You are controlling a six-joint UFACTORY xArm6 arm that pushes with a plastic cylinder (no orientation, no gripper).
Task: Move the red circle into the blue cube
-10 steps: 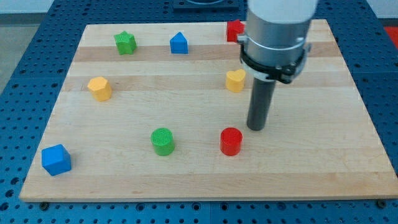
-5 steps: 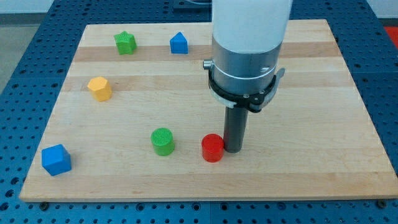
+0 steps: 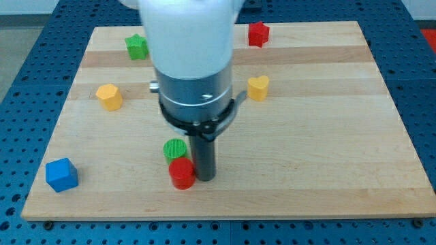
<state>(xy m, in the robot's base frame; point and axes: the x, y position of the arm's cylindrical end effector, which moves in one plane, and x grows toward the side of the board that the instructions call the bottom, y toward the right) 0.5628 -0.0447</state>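
Note:
The red circle [image 3: 182, 173] is a short red cylinder near the view's bottom centre of the wooden board [image 3: 327, 150]. My tip [image 3: 205, 178] touches its right side. The blue cube [image 3: 61, 175] sits at the board's bottom left corner, well to the left of the red circle. A green cylinder [image 3: 175, 149] stands directly above the red circle, touching or almost touching it.
A yellow hexagon block [image 3: 109, 96] lies at the left. A green star block [image 3: 137, 46] is at the top left, partly behind the arm. A yellow heart block [image 3: 258, 88] and a red star block [image 3: 257, 33] lie to the right and top. The arm hides the blue house-shaped block.
My tip has moved left and slightly down, pushing the red circle left along the board's bottom. The red circle now sits just below the green cylinder. The arm now hides the blue house block.

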